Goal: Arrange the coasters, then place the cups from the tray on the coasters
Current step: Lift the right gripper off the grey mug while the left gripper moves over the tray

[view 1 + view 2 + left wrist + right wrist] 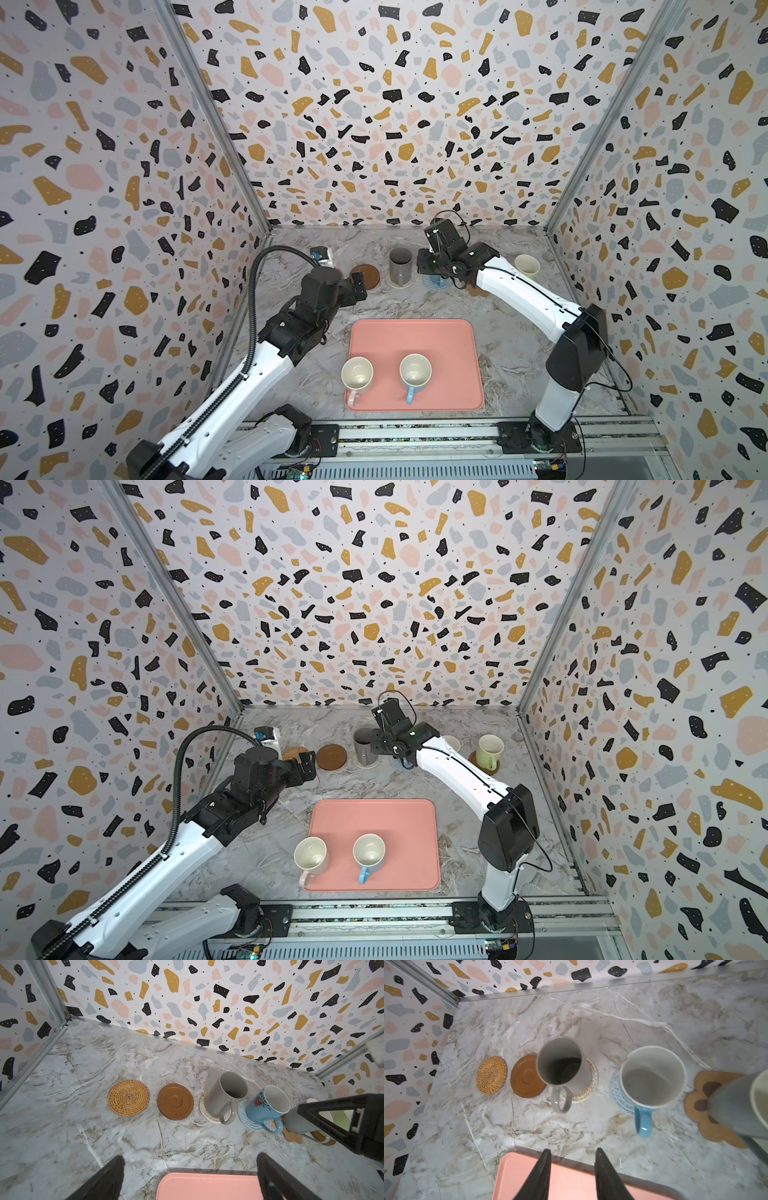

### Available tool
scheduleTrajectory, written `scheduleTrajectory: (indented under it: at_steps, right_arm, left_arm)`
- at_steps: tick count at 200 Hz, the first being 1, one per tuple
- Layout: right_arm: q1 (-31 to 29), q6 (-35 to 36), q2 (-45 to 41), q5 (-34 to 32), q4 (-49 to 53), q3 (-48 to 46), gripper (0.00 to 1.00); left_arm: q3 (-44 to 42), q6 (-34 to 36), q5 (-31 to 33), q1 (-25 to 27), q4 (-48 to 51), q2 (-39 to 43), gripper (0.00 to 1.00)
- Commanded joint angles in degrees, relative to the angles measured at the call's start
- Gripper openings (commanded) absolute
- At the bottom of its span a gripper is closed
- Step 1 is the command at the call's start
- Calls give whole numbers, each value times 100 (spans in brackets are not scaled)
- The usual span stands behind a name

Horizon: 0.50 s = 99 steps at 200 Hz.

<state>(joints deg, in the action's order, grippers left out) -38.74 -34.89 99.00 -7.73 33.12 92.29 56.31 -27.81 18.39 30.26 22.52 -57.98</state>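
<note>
The coasters sit in one row along the back of the table (415, 299), close to the wall. Going from the left in the top views, the rattan coaster (128, 1097) and the brown disc (175, 1102) just beside it are both bare. Next, the beige coaster (204, 1105) has the all-grey mug (225, 1095) on it. The blue coaster (242, 1112) has the blue mug (264, 1108), the one with a little red flower on its side. The paw coaster (695, 1118) has the grey-and-cream mug (733, 1109). At the far right end, the green mug (490, 750) sits on the second disc (473, 760). All four mugs are upright with their handles toward the front.

The tray (415, 332) lies nearer the front, about mid-table. It has two mugs in its front-left part: the pink mug (356, 374), right at the left rim, and the light-blue mug (415, 372). They stand side by side, not touching, with their handles toward the front edge.

The left gripper (191, 1158) is spread wide with nothing in it. It hovers over the table by the rattan coaster and the brown disc.

The right gripper (573, 1152) has only a narrow gap between its fingers and nothing in that gap. It hangs above the row around the blue mug and hides most of that mug in both top views.
</note>
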Motion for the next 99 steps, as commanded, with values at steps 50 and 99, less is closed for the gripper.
scheduleTrajectory:
  at_steps: [50,99]
  right_arm:
    - [870,-132,-1759,142,-331,-2044,38]
    - [1346,-73,-2549,205,-315,-2768,39]
  left_arm:
    - [2254,1243,-254,593,1825,-1349,100]
    - [2607,934,-561,1325,2327,-1813,97]
